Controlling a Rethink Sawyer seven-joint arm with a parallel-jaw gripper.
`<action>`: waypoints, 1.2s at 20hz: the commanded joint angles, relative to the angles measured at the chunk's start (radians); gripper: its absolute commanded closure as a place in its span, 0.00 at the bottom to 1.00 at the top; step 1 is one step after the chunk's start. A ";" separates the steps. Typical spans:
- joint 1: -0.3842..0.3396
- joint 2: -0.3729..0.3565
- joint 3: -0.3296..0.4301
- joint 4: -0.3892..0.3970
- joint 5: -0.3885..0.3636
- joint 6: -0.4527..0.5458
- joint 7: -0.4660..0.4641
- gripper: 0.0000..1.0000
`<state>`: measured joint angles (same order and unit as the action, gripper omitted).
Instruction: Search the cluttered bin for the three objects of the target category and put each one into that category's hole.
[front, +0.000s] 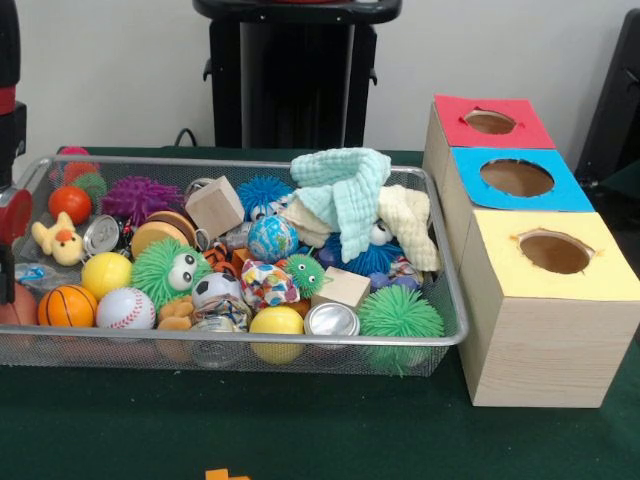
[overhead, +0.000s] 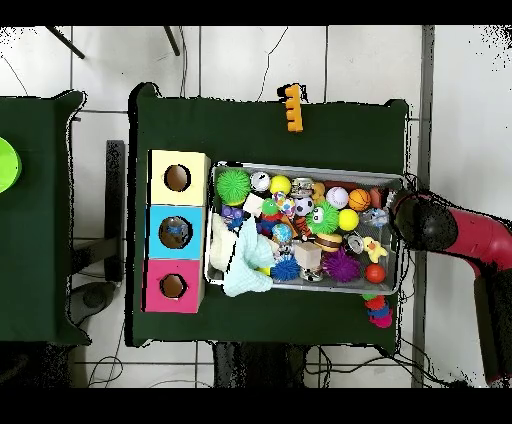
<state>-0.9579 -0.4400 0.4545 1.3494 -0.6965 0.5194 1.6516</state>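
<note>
Green felt table (front: 300, 430) carried everything; no readable writing anywhere. Wire bin (front: 240, 345) lay long axis left-right in front view, crammed: green spiky ball (front: 400, 318), silver can (front: 332, 320), yellow ball (front: 277, 322), baseball (front: 126, 309), basketball (front: 67, 305), wooden cubes, mint cloth (front: 345, 195) heaped on top. Beside it, wooden box row (front: 530, 340): yellow hole (front: 554, 252) nearest, blue (front: 516, 178), red (front: 490, 122) farthest. Red arm (overhead: 455, 230) at bin's end; claw state, cannot tell.

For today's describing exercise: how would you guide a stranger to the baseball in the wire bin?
Start at the wire bin left of the three coloured boxes. Along its front wall, near the left corner, sits the baseball, between an orange basketball and a football-patterned ball. It alone is white with red stitching.
</note>
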 joint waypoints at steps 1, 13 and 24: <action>-0.019 0.185 -0.023 0.096 -0.112 -0.011 -0.180 0.00; -0.018 0.145 -0.069 0.169 -0.081 0.044 -0.122 0.00; 0.006 0.088 -0.130 0.265 -0.090 -0.001 -0.049 0.00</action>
<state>-0.9571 -0.4550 0.4303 1.4043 -0.6971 0.4600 1.6515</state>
